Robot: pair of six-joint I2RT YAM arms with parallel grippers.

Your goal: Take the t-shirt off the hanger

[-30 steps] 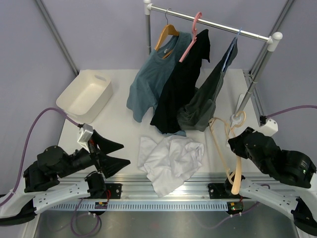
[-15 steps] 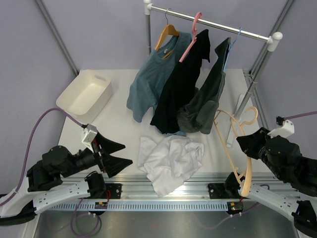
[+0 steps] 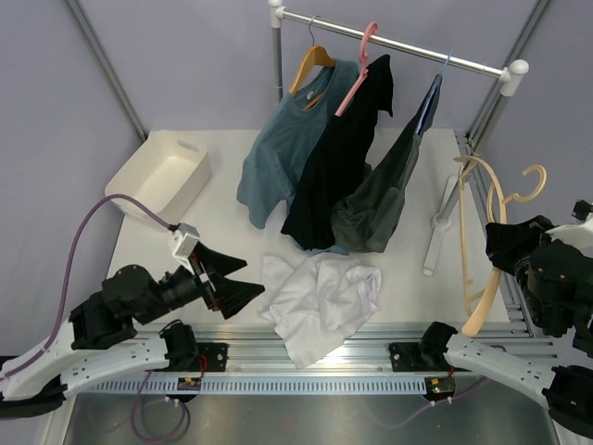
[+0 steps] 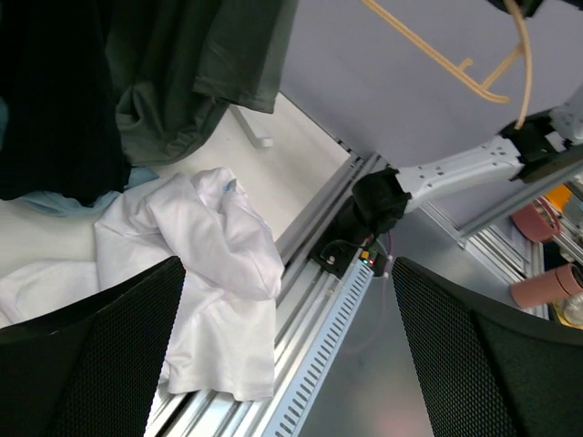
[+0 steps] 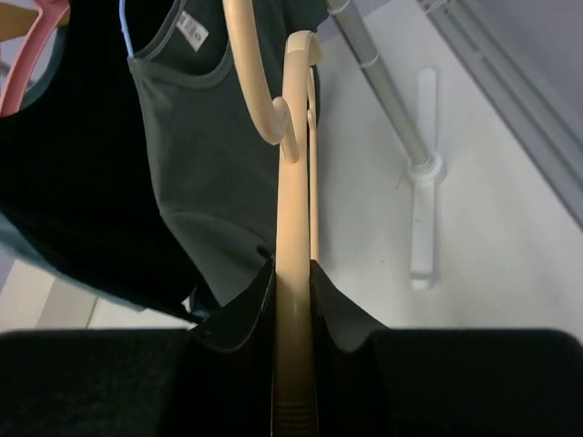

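The white t-shirt (image 3: 320,301) lies crumpled on the table near the front edge, off the hanger, and its lower hem drapes over the front rail (image 4: 219,273). The pale beige hanger (image 3: 486,241) hangs in the air past the table's right edge, bare, with its hook pointing up. My right gripper (image 3: 500,250) is shut on the hanger's bar (image 5: 293,182), jaws pressed to both sides (image 5: 293,273). My left gripper (image 3: 252,278) stands open just left of the t-shirt, not touching it, with nothing between its fingers (image 4: 287,309).
A clothes rail (image 3: 398,44) at the back carries a teal shirt (image 3: 278,148), a black shirt (image 3: 338,158) on a pink hanger (image 3: 357,79) and a dark grey shirt (image 3: 384,190). A white bin (image 3: 157,176) sits back left. The rack's white foot (image 3: 440,227) lies right of the shirts.
My right arm has swung right and upward with the hanger, from over the table to beyond its right edge. The left gripper has advanced toward the t-shirt. The dark grey shirt swayed.
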